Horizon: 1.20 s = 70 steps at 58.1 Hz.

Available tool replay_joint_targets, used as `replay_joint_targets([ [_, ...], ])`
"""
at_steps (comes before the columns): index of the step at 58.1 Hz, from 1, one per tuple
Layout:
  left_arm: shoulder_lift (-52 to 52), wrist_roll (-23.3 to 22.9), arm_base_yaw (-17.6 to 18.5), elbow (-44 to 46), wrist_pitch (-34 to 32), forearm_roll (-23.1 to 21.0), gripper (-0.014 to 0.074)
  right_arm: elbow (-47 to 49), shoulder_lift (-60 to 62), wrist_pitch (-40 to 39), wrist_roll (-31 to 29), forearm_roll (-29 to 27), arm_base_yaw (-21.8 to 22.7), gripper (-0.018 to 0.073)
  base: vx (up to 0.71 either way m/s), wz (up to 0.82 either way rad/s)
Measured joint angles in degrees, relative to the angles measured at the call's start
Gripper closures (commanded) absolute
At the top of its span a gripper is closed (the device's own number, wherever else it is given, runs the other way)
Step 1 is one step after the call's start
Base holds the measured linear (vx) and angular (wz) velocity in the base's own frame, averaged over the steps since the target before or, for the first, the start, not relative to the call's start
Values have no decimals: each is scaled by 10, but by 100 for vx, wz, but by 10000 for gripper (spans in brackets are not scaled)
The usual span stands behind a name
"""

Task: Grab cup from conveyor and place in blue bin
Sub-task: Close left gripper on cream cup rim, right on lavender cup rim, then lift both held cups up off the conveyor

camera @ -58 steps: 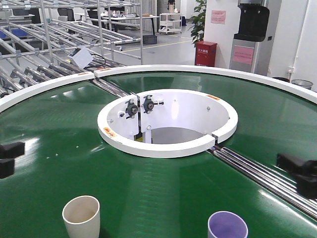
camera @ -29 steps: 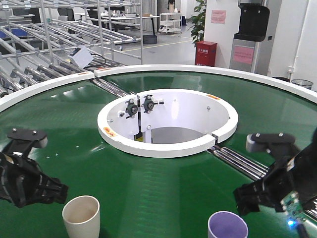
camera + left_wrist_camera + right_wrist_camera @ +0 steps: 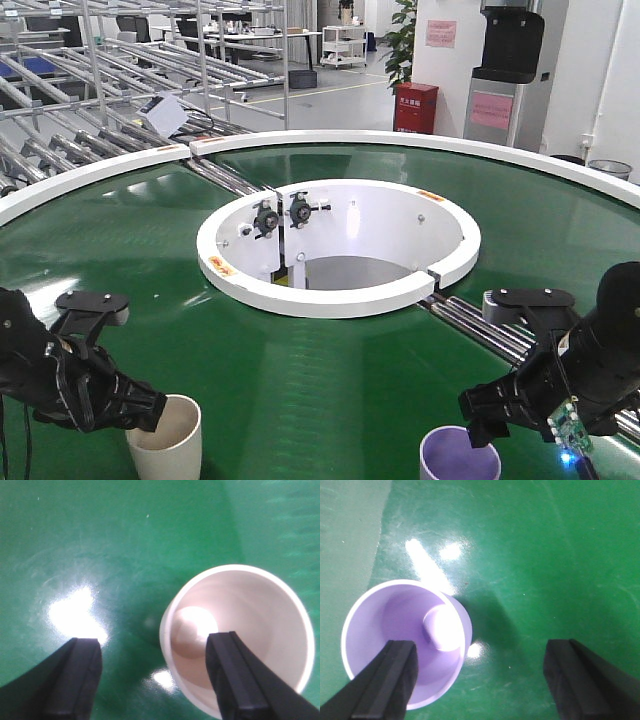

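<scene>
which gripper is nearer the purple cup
Right. The right gripper sits open over the purple cup rim; the left gripper is across the conveyor, at the cream cup.

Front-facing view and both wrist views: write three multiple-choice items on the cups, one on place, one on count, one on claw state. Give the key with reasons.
1. The purple cup is:
A) standing on the conveyor by the right claw
B) stacked inside another cup
C) held up in the air

2. Cups on the conveyor:
A) one
B) two
C) four

3. Above the cream cup, the left claw is:
A) shut on the rim
B) shut and empty
C) open, one finger over the mouth

Key:
1 A, since it sits upright on the green belt.
2 B, since the front view shows only the purple cup and the cream cup.
3 C, since the left wrist view shows a wide gap between the fingers.
</scene>
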State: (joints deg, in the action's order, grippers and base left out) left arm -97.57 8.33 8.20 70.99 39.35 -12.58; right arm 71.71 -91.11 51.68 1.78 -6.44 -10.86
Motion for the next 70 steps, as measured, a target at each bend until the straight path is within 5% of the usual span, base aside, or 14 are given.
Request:
replay_joint_targets([
  [23, -52, 0, 0, 0, -26, 0, 167, 3, -62, -20, 0, 0, 0, 33, 0, 0],
  [30, -67, 0, 0, 0, -31, 0, 327, 3, -90, -24, 0, 0, 0, 192, 0, 0],
  [38, -63, -1, 0, 0, -32, 0, 608, 3, -94, -26, 0, 0, 0, 530, 0, 0],
  [55, 41, -1, 0, 0, -26, 6, 604, 3, -33, -25, 1, 0, 0, 571, 0, 0],
  [70, 212, -1, 0, 0, 63, 24, 604, 3, 120, -4, 1, 6, 0, 568, 0, 0],
])
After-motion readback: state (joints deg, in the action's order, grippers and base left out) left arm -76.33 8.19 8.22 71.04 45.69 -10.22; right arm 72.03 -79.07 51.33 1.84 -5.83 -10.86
